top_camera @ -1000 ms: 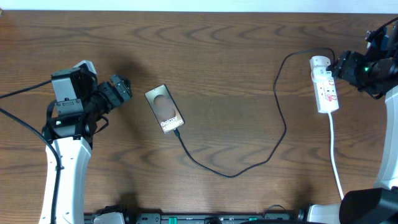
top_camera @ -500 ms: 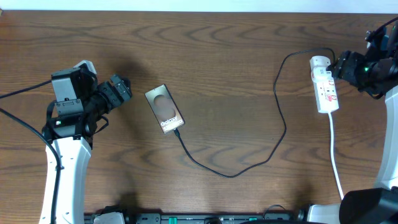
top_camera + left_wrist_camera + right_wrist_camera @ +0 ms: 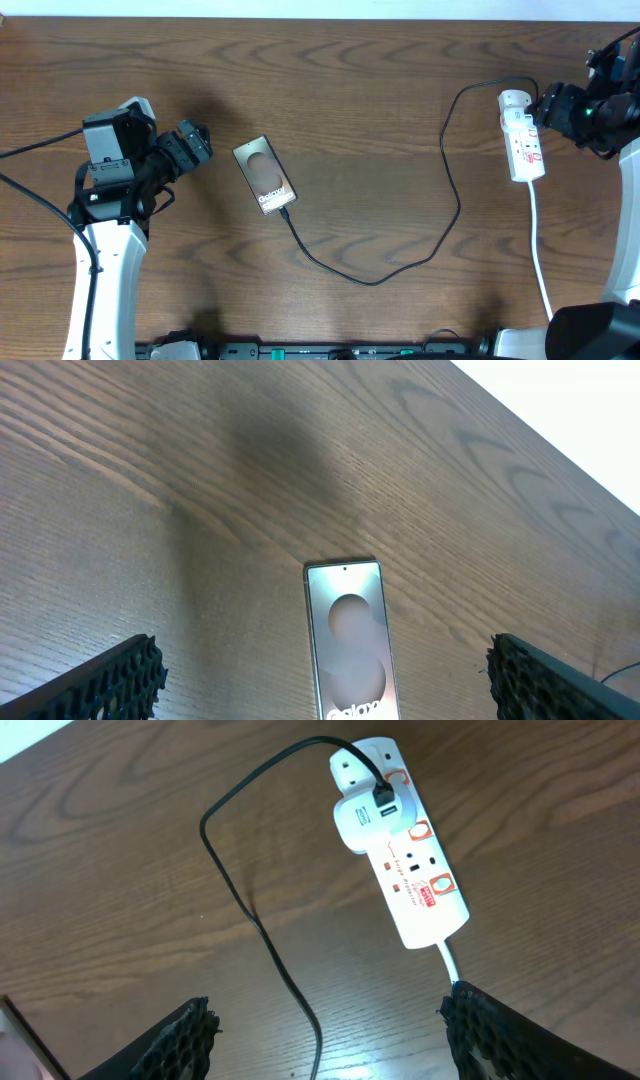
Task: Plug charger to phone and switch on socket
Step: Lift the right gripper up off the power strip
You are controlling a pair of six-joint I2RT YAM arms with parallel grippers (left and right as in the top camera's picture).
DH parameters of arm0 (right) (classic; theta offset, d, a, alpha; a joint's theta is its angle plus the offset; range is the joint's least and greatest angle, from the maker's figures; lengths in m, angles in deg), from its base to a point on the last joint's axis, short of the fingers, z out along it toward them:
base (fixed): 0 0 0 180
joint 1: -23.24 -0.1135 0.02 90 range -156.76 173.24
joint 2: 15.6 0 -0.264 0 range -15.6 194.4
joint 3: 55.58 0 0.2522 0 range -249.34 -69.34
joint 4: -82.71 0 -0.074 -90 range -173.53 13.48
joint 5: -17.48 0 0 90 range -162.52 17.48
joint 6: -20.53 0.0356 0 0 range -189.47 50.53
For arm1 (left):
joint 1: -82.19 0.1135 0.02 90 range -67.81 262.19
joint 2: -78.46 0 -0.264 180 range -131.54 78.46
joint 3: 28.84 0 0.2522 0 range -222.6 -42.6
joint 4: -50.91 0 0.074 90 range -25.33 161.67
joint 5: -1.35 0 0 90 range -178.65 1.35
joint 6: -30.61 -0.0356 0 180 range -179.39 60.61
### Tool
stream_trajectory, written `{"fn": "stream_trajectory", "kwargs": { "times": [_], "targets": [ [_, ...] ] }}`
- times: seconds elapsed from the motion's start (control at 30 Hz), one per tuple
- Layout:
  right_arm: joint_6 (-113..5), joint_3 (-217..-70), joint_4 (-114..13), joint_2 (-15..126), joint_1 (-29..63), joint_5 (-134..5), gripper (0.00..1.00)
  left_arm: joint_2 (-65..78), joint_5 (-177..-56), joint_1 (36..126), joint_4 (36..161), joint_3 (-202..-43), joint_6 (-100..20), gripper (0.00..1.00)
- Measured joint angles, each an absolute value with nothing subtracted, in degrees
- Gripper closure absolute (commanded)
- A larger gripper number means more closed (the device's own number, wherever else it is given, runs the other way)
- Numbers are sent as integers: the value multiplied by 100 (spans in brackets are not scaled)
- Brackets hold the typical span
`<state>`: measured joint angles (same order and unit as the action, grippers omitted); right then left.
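**Q:** Jaw status?
**A:** Left jaws wide open and empty, facing the phone (image 3: 265, 175). Right jaws well parted and empty, beside the socket (image 3: 523, 135).
**Q:** Hazard?
**A:** An off-centre press on the switch may slide the socket and tug the charger (image 3: 372, 282) from the phone's lower edge.

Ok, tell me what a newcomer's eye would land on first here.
The bronze-brown phone stands out first, lying slanted on the dark wooden table left of centre, its white lettering showing. From its lower end a thin black charger cable swings in a wide loop across to the white power strip with red marks near the right edge.
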<state>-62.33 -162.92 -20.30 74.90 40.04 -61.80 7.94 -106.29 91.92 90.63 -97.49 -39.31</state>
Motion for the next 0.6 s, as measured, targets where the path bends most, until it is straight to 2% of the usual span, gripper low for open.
{"fn": "stream_trajectory", "kwargs": {
  "times": [0.6],
  "targets": [
    [-6253,-16292,-1936,7490,3993,-6178,28,794,-10632,9192,9063,-9749,-3931,2]
  ]
}}
